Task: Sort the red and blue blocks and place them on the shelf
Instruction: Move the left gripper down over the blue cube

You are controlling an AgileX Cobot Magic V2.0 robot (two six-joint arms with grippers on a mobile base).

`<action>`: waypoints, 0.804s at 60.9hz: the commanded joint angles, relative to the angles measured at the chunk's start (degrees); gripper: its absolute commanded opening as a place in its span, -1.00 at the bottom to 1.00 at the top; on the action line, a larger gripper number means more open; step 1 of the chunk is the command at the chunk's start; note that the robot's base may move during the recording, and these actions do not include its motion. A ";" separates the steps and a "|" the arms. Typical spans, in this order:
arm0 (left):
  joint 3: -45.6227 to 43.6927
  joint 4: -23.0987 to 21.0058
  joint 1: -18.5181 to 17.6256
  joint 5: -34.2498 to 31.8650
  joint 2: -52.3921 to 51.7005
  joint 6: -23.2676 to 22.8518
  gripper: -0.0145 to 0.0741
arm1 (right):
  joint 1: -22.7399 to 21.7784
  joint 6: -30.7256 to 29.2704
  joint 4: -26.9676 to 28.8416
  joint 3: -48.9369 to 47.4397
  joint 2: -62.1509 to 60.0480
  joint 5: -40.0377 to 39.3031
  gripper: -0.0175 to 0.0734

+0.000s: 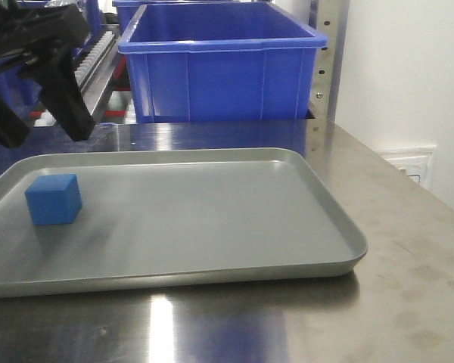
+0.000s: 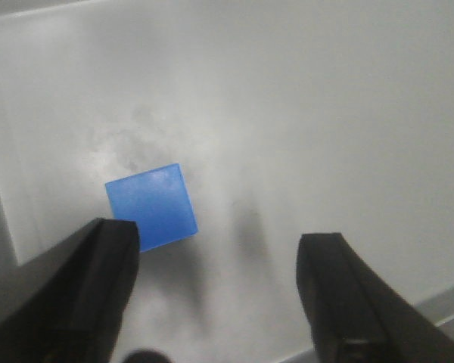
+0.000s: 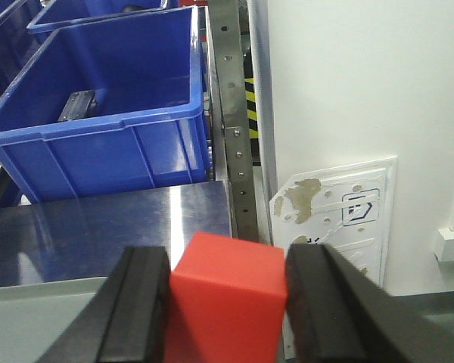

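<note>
The left end effector (image 2: 219, 243) hangs spread wide above the blue block (image 2: 152, 206) on the grey tray (image 1: 212, 219). The right end effector (image 3: 227, 281) clamps the red block (image 3: 225, 299), facing the shelf's steel upright (image 3: 231, 113).

Cube (image 1: 53, 199) on left part of tray (image 1: 212, 219); crate (image 1: 219, 76) behind tray; tray on tabletop (image 1: 408, 249).

A shallow grey tray (image 1: 212, 215) lies in front of a big blue crate (image 1: 219, 83).
</note>
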 commanded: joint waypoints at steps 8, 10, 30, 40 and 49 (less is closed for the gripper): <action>-1.94 3.83 -0.45 -2.41 0.10 -7.97 0.46 | -0.36 -0.30 -0.58 -1.49 -0.20 -5.42 -0.51; -1.94 5.04 -0.45 -2.25 0.25 -9.10 0.46 | -0.36 -0.30 -0.58 -1.49 -0.20 -5.42 -0.51; -2.32 7.07 -0.45 -2.47 2.11 -12.62 0.46 | -0.36 -0.30 -0.58 -1.49 -0.20 -5.42 -0.51; -2.41 7.09 -0.45 -2.47 3.78 -14.73 0.46 | -0.36 -0.30 -0.58 -1.49 -0.20 -5.42 -0.51; -2.41 7.95 -0.45 -3.46 4.06 -15.61 0.46 | -0.36 -0.30 -0.58 -1.49 -0.20 -5.42 -0.51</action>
